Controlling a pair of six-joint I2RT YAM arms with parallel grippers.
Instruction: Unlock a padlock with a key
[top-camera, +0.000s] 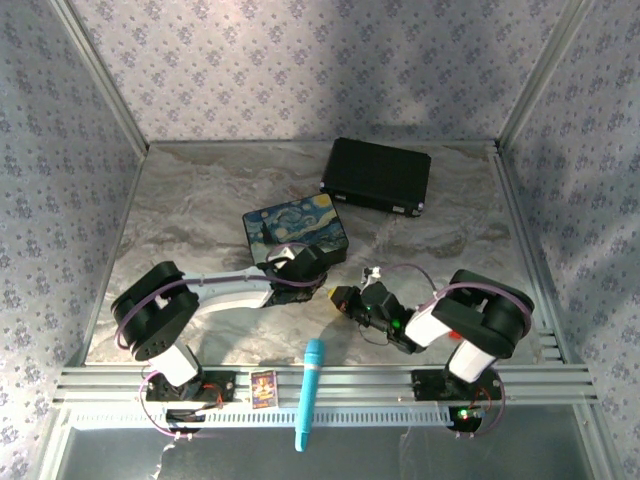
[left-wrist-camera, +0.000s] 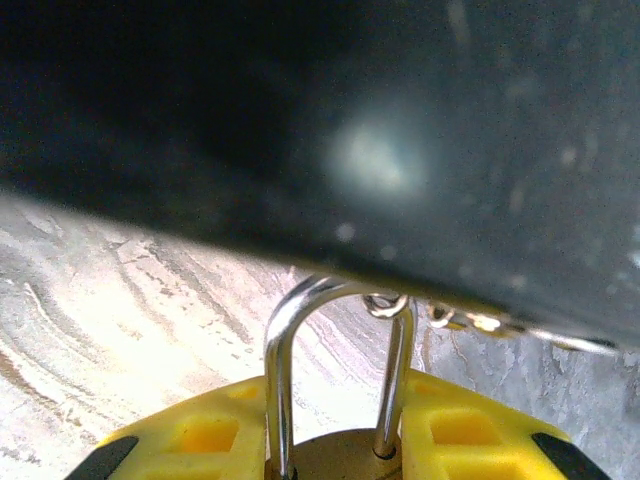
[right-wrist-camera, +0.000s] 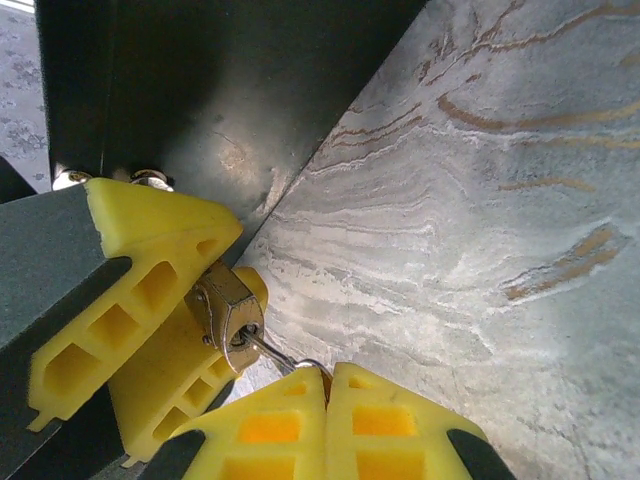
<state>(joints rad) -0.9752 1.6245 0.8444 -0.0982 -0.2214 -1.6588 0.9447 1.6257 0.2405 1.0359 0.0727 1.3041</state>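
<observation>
Walls (top-camera: 300, 60) papered in a pale lilac flower print close in three sides, with bare metal posts running up the corners. The bench (top-camera: 200, 210) has a grey marble-patterned top veined in brown, and ribbed aluminium rails (top-camera: 350, 378) run along its near edge, where both arm bases are bolted.

A flat black case (top-camera: 377, 176) lies towards the back right. Nearer the middle sits a painted box (top-camera: 295, 228) with a swirling blue and yellow night sky on its lid. A blue marker (top-camera: 310, 392) lies across the front rails between the two bases. A small dark card (top-camera: 263, 388) is just to its left.

Both arms reach inward and meet just in front of the painted box. The left claw (left-wrist-camera: 340, 452) is clenched on the padlock (right-wrist-camera: 228, 315), gripping its brass body between the yellow fingers (right-wrist-camera: 150, 290). The silver shackle (left-wrist-camera: 282, 380) arches up towards the box's dark side. A small wire ring hangs at its bend. Whether the shackle is released I cannot tell.

The right claw (right-wrist-camera: 326, 410) is pinched tight on the key (right-wrist-camera: 268, 352). The key's thin silvery shaft runs from those fingertips to the end face of the padlock, and it touches the lock there. The padlock is held off the bench, close beside the box.
</observation>
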